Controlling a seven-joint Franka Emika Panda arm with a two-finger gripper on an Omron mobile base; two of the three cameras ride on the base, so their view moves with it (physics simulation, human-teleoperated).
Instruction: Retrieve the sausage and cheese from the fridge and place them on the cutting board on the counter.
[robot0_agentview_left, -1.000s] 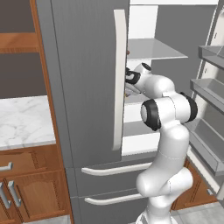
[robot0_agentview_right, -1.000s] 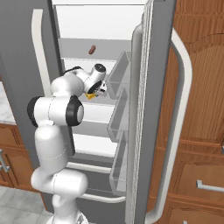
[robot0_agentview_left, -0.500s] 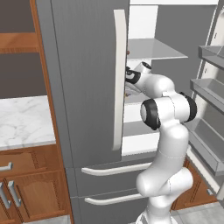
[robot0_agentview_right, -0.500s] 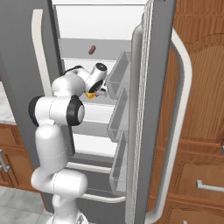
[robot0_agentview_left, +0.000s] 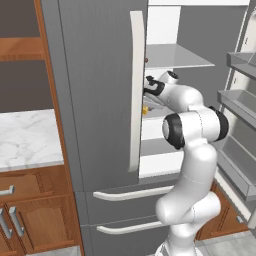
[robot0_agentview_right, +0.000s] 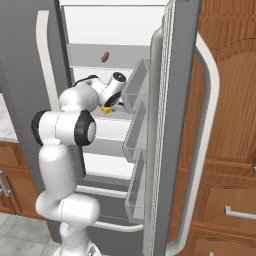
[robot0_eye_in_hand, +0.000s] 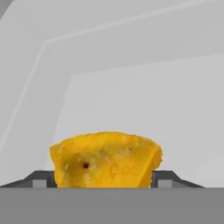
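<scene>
Claw (robot0_eye_in_hand: 103, 183) closed on the cheese inside the fridge (robot0_agentview_left: 100, 100), holding it between its tips; sausage (robot0_agentview_right: 105, 56) one shelf above.

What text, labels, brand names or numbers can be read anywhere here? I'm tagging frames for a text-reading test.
None: no readable word, number or sign in any view. The fridge, its shelves, the cheese and the sausage are all unmarked.
</scene>
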